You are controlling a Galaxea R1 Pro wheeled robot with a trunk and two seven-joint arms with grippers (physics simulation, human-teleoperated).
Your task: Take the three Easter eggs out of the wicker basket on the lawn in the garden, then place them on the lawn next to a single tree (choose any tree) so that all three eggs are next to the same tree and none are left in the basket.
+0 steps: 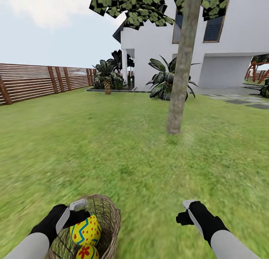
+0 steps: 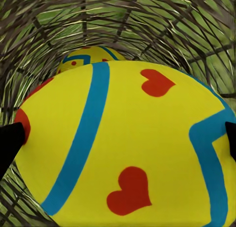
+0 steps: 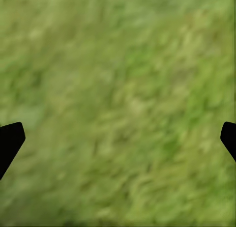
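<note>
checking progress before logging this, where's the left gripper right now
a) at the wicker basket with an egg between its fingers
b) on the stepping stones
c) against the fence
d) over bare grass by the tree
a: the left gripper is at the wicker basket, and the left wrist view shows an Easter egg between its fingertips.

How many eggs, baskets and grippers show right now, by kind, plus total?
Eggs: 2 (egg with zigzags, egg with a red flower)
Baskets: 1 (basket)
Grippers: 2 (left gripper, right gripper)
Total: 5
</note>
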